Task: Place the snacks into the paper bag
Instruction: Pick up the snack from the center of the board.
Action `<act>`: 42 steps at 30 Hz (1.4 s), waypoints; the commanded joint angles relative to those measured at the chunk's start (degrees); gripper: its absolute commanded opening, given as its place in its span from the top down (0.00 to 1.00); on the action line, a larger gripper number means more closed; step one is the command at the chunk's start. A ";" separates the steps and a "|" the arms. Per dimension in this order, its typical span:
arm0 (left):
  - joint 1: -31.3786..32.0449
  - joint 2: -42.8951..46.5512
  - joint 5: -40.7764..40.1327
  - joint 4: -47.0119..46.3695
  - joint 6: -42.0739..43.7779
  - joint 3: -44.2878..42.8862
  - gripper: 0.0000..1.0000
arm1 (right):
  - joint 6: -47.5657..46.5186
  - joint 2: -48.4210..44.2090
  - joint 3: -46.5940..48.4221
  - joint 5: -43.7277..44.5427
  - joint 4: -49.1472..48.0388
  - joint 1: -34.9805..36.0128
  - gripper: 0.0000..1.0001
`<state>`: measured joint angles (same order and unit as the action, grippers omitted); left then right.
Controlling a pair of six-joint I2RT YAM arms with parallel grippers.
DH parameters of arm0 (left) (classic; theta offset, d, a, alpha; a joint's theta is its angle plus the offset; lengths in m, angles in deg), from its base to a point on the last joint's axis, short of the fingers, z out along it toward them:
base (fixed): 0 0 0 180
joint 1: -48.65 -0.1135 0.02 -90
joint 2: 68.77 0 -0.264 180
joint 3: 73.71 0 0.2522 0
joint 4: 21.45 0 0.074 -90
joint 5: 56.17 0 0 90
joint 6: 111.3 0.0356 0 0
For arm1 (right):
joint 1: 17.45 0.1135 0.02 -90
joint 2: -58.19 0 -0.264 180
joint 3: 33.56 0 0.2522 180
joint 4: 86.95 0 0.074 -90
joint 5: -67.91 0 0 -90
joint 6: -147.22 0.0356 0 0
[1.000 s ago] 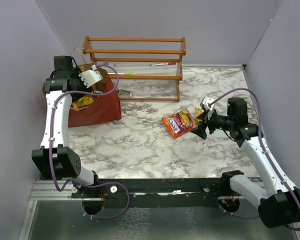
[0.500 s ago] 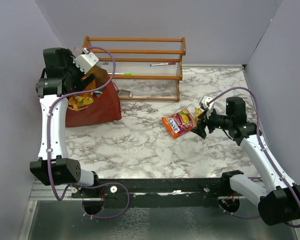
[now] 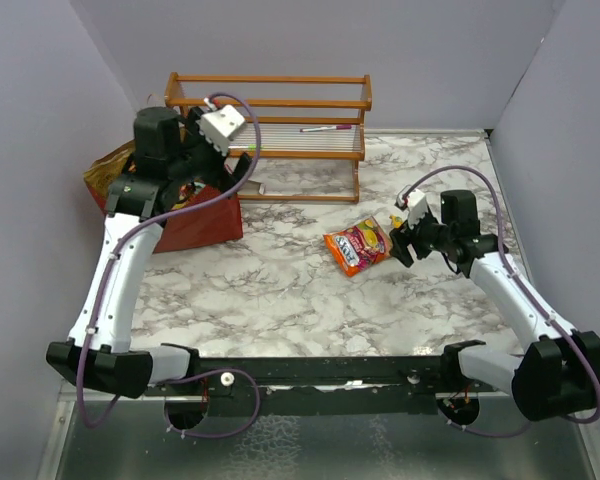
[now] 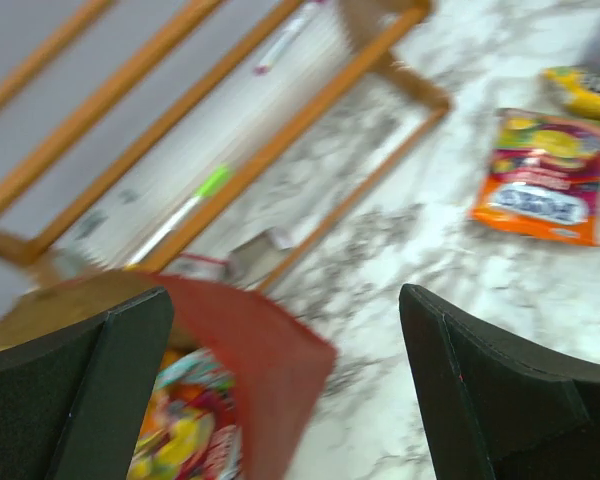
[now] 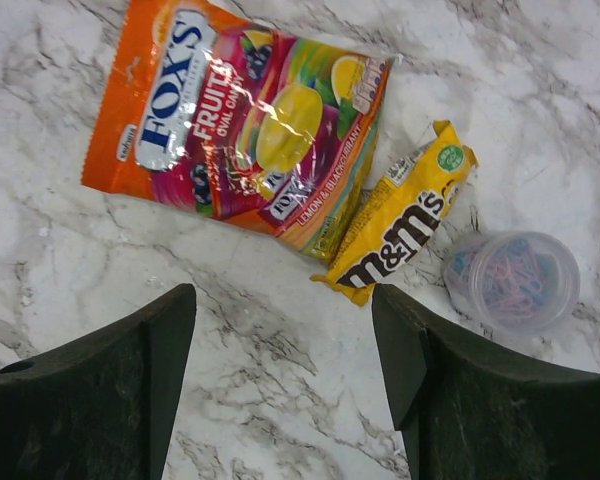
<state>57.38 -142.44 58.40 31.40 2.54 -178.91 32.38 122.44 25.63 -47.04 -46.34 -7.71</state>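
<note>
While the left gripper [image 4: 285, 295] and right gripper [image 5: 285, 335] both gape empty, the paper bag [image 4: 272, 365] holds bright snack packets [image 4: 185, 432].

Red paper bag [image 3: 202, 226]; orange Fox's packet [image 5: 235, 125]; yellow M&M's pack [image 5: 400, 215]; grey-veined marble table [image 3: 280, 290]

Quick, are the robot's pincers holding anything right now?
Left pincer: open, empty, above the paper bag.
Right pincer: open, empty, pointing at the Fox's candy pack.

FOX'S orange packet [image 5: 240, 130]; m&m's yellow packet [image 5: 400, 215]
</note>
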 commanded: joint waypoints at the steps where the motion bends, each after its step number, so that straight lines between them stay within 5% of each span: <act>1: 7.38 0.26 4.56 -6.73 -9.43 5.71 0.01 | 0.95 2.74 0.92 7.09 -1.03 0.02 0.29; 18: 27.92 -22.91 2.42 -14.16 -4.67 12.43 0.02 | 1.24 0.16 -0.28 10.21 -2.06 -0.39 0.28; 42: 26.28 -48.18 4.99 -14.12 -11.49 -1.24 0.07 | 0.57 -0.20 -0.97 8.24 -2.22 -1.10 0.28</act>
<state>85.23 -189.06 60.94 17.24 -7.73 -177.29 33.14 122.65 25.28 -38.21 -46.71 -8.50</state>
